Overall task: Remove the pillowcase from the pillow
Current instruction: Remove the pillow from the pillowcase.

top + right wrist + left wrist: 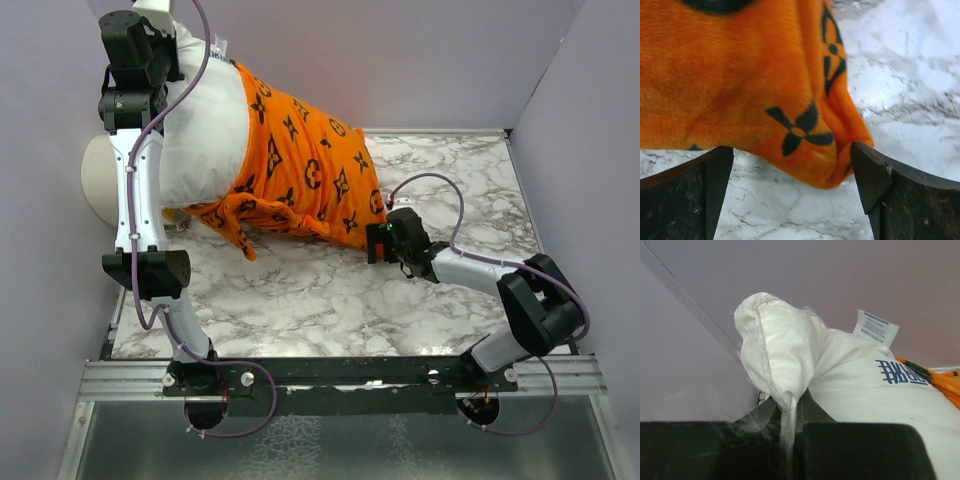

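Above the marble worktop (300, 300), in the top view, the left pincer (160, 22) is raised at the far left corner and clamped on the upper corner of the white pillow (205, 130). The pillow hangs slanting down from it. The orange pillowcase (300, 170) covers the pillow's lower right part, and its loose edge rests on the worktop. The right pincer (378, 243) lies low on the worktop at the pillowcase's near right corner. A cream round object (95, 180) sits behind the left arm.

From the left wrist, the jaws are shut tight on a pinched fold of the pillow's seamed corner, which bulges up just above them. A small white tag (875, 330) sticks up from the pillow's edge, and a strip of pillowcase shows at far right.

From the right wrist, the jaws stand wide apart. The pillowcase corner droops between them, ungripped. Its tip is just beside the right-hand jaw; whether they touch I cannot tell.
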Robot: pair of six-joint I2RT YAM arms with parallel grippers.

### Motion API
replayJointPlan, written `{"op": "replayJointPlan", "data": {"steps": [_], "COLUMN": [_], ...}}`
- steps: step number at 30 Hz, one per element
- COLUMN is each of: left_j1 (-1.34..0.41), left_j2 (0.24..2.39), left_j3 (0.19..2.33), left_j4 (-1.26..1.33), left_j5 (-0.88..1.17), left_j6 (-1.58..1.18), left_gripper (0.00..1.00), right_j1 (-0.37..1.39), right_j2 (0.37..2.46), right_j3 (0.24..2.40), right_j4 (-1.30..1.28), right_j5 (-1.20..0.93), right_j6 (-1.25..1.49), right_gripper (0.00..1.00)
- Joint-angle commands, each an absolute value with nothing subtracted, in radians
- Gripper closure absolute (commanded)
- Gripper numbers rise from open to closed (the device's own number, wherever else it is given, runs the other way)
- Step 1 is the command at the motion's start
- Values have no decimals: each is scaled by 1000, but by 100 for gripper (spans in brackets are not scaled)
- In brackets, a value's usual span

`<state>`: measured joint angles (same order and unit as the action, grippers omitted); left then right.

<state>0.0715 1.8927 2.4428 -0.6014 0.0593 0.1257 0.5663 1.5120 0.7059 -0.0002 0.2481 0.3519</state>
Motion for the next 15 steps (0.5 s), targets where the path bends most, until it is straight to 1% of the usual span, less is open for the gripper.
{"op": "replayJointPlan", "data": {"steps": [1, 2, 3, 4, 5, 6, 7, 8, 9, 10, 11, 15], "left_j1": [66, 66, 65, 64, 63, 61, 61, 61, 61, 61, 61, 61], "left_j2": [1847, 1851, 1855, 1858, 1860, 1862, 1863, 1864, 1864, 1862, 1860, 1852], "left_j3": [2523, 2527, 2530, 2532, 2533, 2533, 2534, 2535, 2537, 2539, 2540, 2546], "left_j4": [-427, -425, -426, -423, -420, -416, -413, -409, -403, -396, -387, -322], "left_j5": [71, 70, 69, 68, 65, 62, 60, 56, 51, 46, 39, -29], "left_j6": [143, 140, 137, 137, 138, 137, 136, 138, 141, 147, 154, 203], "left_gripper": [100, 100, 100, 100, 100, 100, 100, 100, 100, 100, 100, 100], "right_j1": [563, 563, 564, 563, 561, 554, 543, 525, 507, 488, 462, 366], "right_j2": [1581, 1593, 1610, 1623, 1637, 1649, 1656, 1657, 1648, 1629, 1608, 1496], "right_j3": [759, 767, 775, 786, 799, 810, 820, 820, 810, 786, 758, 642], "right_j4": [54, 48, 37, 27, 9, -8, -28, -46, -52, -44, -25, 9], "right_j5": [97, 92, 91, 98, 105, 112, 119, 123, 114, 101, 83, 29], "right_j6": [178, 179, 186, 200, 220, 251, 289, 334, 373, 408, 440, 566], "right_gripper": [3, 6, 11, 19, 30, 42, 62, 79, 91, 97, 99, 99]}}
